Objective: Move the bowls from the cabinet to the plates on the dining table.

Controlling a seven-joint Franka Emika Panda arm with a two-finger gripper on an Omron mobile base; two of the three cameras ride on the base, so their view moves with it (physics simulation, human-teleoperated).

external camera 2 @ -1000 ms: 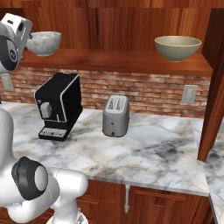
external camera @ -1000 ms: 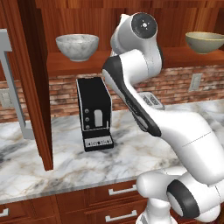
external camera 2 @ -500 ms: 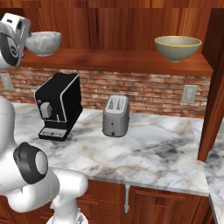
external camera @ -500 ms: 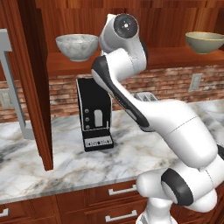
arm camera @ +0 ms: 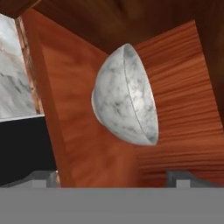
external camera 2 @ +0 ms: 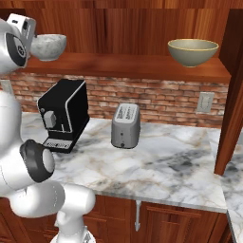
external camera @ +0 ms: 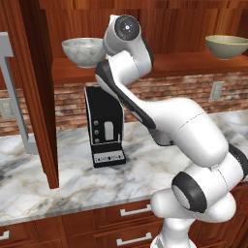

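Marble counter [external camera 2: 161, 163] below; cabinet [external camera 2: 128, 66] shelf held speckled bowl [external camera: 83, 52] upright, rim up, at 10 o'clock, tan bowl [external camera 2: 192, 51] at 2. Gripper [arm camera: 111, 177] fingers apart, facing speckled bowl, not touching.

Light is even and quite bright, rendered and sharp, without blur or glare. Soft shadow lies under the dark red-brown wooden cabinet shelf [external camera 2: 128, 66] on the red brick wall [external camera 2: 161, 102]. The hand view looks coarser.
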